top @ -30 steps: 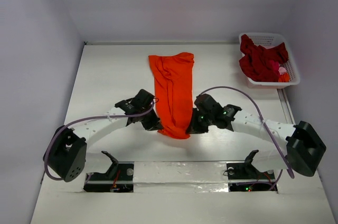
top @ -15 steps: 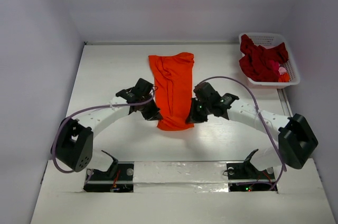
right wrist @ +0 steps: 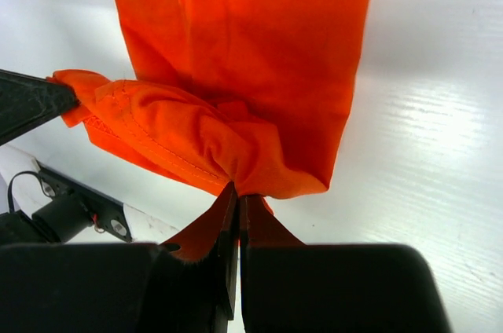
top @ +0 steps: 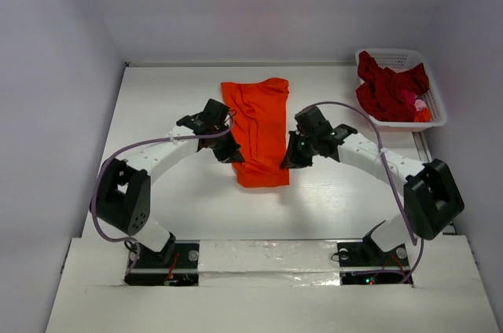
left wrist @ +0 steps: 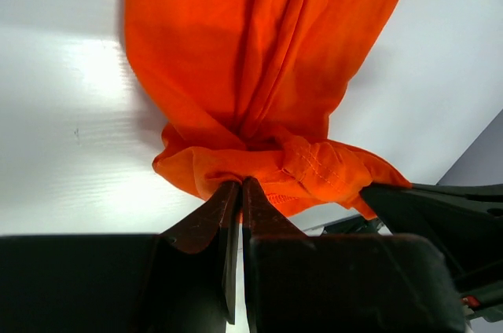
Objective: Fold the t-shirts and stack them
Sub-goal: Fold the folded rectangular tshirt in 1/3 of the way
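Orange t-shirt (top: 258, 133) lies as a long folded strip in the middle of the counter (top: 157, 121), its near end bunched up between the two arms. On the near-left hem the left gripper (left wrist: 240, 185) has its fingers pressed tight together over a pinch of cloth. The right gripper (right wrist: 237, 190) is clamped the same way on the near-right corner. Whatever cloth sits inside each pinch is hidden. At the far right the dark red t-shirts (top: 389, 91) lie heaped in the white basket (top: 402, 57), and their number is hard to make out.

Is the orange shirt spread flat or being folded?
Mid-fold: orange shirt near end bunched in left gripper and right gripper; far part lies flat.
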Tool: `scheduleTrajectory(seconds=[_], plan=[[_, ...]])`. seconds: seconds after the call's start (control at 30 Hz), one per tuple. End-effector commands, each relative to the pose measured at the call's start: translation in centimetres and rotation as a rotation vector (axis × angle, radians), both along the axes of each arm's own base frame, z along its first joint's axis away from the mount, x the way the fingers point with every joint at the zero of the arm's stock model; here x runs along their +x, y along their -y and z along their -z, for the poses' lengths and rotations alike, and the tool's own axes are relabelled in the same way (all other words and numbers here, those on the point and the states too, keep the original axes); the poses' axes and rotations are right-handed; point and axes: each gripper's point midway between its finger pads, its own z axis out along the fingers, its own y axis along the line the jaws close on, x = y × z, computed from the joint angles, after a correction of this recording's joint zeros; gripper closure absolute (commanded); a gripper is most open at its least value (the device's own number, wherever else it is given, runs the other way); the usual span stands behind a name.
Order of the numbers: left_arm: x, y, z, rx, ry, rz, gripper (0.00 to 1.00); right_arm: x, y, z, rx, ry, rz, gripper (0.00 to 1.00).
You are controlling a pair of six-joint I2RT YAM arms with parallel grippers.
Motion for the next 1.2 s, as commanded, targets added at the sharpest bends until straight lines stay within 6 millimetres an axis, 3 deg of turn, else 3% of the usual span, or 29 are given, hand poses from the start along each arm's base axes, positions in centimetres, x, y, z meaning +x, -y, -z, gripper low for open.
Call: scheduleTrajectory(seconds=[0.0,0.43,0.73,1.17], plan=[[1.7,-0.8,-0.8,0.028,0.029,0.002,1.00,1.5,0.0,-1.7,-0.004,0.047,-0.030,1.00],[4.6,-1.9,-1.1,0.042,0.041,-0.017,1.00,4.5,-0.9,-2.7,0.010,0.054,-0.050,1.00],[6.3,-1.4,-1.3,0.042,0.046,-0.002,1.00,5.7,-1.5,-2.4,0.018,0.055,-0.055,1.00],[8.5,-0.4,-0.6,0.052,0.037,0.031,1.00,9.4,-1.0,-2.2,0.018,0.063,-0.035,1.00]])
